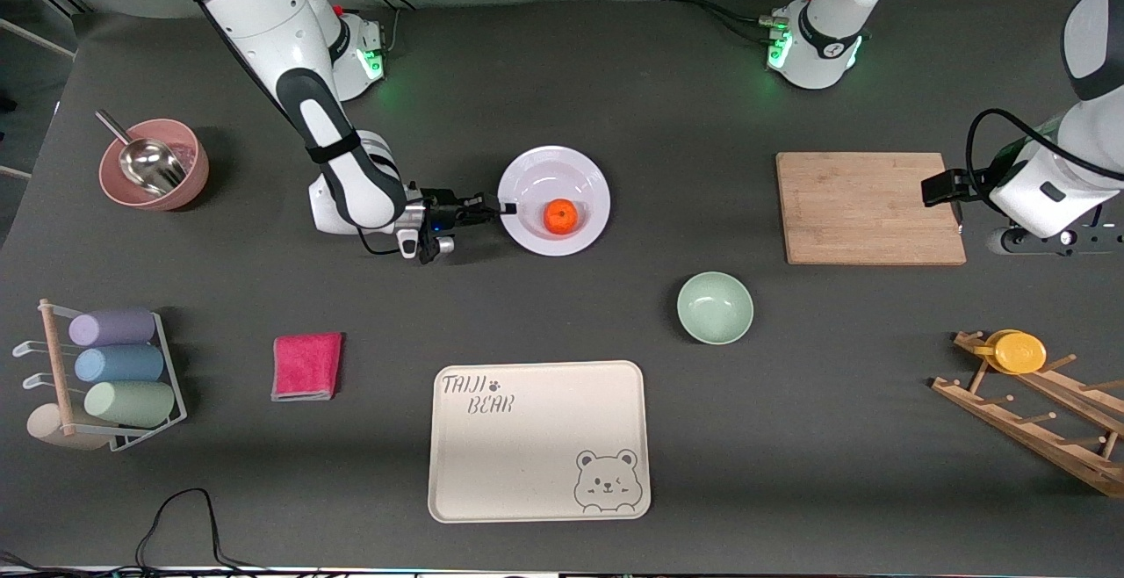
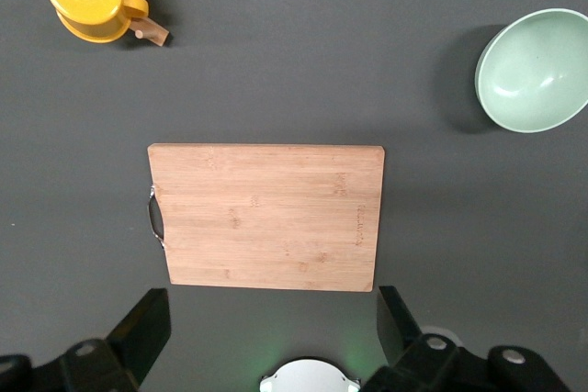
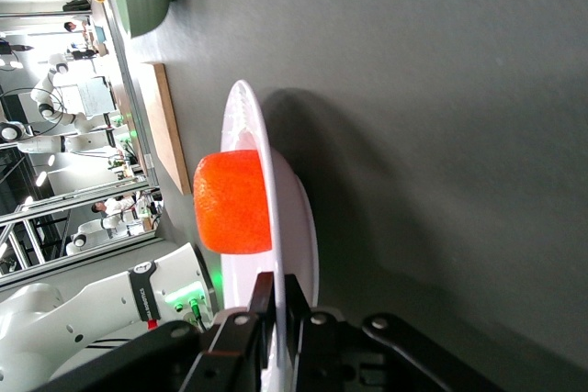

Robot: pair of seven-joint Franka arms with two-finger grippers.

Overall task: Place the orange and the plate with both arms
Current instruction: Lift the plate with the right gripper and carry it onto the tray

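Note:
The white plate (image 1: 554,200) rests on the dark table mat with the orange (image 1: 560,216) in its well. My right gripper (image 1: 502,206) is shut on the plate's rim at the side toward the right arm's end. In the right wrist view the plate (image 3: 276,227) shows edge-on between my right gripper's fingers (image 3: 283,296), with the orange (image 3: 233,202) on it. My left gripper (image 1: 957,209) hangs open and empty over the cutting board's edge toward the left arm's end; in the left wrist view the left gripper (image 2: 271,332) has nothing in it.
A wooden cutting board (image 1: 869,207) lies toward the left arm's end. A pale green bowl (image 1: 715,307) and a cream bear-printed tray (image 1: 538,442) lie nearer the camera. Also a pink cloth (image 1: 306,365), a cup rack (image 1: 105,376), a pink bowl with scoop (image 1: 154,163), a wooden rack with a yellow cup (image 1: 1017,351).

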